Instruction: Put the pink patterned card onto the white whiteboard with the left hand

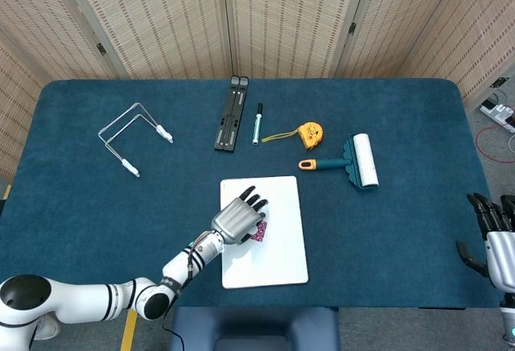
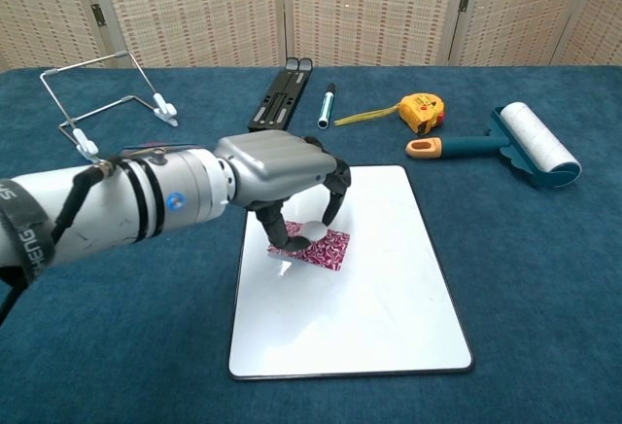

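The pink patterned card (image 2: 326, 249) lies flat on the white whiteboard (image 2: 379, 298), left of its middle. My left hand (image 2: 282, 166) hovers right over the card, fingers curled down and apart, the thumb pad at or just above the card's top face. I cannot see any finger under the card. In the head view the left hand (image 1: 239, 218) covers most of the card (image 1: 260, 235), with the whiteboard (image 1: 282, 254) beneath. My right hand (image 1: 492, 234) stays at the table's far right edge, fingers apart, holding nothing.
Behind the whiteboard lie a black folding stand (image 2: 282, 98), a marker pen (image 2: 327, 106), a yellow tape measure (image 2: 423, 110) and a teal lint roller (image 2: 530, 147). A wire stand (image 2: 102, 93) sits at the back left.
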You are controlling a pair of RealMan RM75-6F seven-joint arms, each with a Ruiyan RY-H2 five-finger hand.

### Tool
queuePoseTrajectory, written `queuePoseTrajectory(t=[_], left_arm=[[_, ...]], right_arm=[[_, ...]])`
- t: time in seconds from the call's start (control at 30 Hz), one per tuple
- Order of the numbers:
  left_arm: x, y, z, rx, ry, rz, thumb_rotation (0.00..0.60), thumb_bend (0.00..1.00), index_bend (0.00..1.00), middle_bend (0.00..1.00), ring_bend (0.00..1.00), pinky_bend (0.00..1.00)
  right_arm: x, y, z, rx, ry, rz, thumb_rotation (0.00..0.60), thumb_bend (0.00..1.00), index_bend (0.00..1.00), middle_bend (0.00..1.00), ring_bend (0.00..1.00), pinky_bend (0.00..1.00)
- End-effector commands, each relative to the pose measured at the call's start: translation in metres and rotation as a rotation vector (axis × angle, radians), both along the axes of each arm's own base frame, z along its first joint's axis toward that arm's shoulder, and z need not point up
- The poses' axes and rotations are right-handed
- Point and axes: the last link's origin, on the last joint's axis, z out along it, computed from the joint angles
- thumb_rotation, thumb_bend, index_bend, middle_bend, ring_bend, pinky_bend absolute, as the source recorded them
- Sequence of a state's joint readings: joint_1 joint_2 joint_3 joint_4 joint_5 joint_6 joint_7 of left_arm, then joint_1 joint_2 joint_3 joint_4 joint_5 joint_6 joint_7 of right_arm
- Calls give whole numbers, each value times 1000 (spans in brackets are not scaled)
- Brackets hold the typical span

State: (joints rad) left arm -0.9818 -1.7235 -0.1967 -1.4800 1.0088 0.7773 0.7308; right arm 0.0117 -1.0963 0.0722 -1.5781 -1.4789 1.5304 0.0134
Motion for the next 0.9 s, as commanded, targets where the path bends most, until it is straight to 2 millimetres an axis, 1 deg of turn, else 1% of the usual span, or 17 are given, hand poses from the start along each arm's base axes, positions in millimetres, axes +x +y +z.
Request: queuePoseTrajectory(t=[0.03, 0.17, 0.27, 0.3, 0.43, 0.47, 0.5, 0.57, 0.63, 0.7, 0.77, 0.9], left_arm=[[6, 1, -7, 1, 14, -3, 600, 418, 509, 190, 150, 0], [7, 1, -11, 8, 35, 0, 600, 418, 496, 189, 147, 0], [5, 3, -11, 12, 57, 10, 600, 417, 467, 190, 139, 0], [4, 3, -11, 12, 62, 17, 600, 417, 444, 190, 136, 0], [-1, 4, -7, 2, 82, 54, 600, 415, 295, 177, 123, 0], [-2, 4, -6, -3, 82, 63, 600, 413, 204, 161, 115, 0], [-2, 3, -3, -7, 77, 74, 600, 410, 135, 149, 109, 0], [-3, 3, 1, -9, 61, 91, 600, 406, 70, 141, 107, 0], [-4, 2, 9, -12, 15, 126, 600, 402, 51, 140, 107, 0], [-7, 3, 19, 2, -47, 169, 600, 399, 62, 139, 110, 0], [-17, 6, 35, 32, -119, 227, 600, 399, 82, 140, 117, 0], [-54, 11, 72, 133, -199, 316, 600, 401, 116, 140, 132, 0]], right_arm=[[-1, 0, 0, 1, -1, -3, 600, 367, 72, 120, 142, 36], [-2, 0, 0, -1, -3, -6, 600, 368, 72, 120, 142, 36], [-3, 1, 1, -4, -3, -11, 600, 367, 72, 120, 142, 36], [-3, 1, 1, -4, -3, -11, 600, 367, 72, 120, 142, 36], [-3, 0, 1, -4, -6, -12, 600, 368, 72, 120, 142, 36], [-3, 0, 0, -3, -6, -11, 600, 368, 72, 120, 142, 36], [-3, 0, 0, -3, -6, -11, 600, 368, 72, 120, 142, 36], [-3, 0, 0, -2, -6, -11, 600, 367, 72, 120, 141, 36], [-3, -1, 0, -2, -6, -9, 600, 367, 72, 120, 141, 36], [-2, -1, 0, -3, -7, -6, 600, 367, 72, 120, 141, 36], [-1, -2, 2, -4, -9, -3, 600, 367, 72, 120, 141, 36], [1, -4, 6, -2, 0, 5, 600, 367, 72, 120, 140, 36]])
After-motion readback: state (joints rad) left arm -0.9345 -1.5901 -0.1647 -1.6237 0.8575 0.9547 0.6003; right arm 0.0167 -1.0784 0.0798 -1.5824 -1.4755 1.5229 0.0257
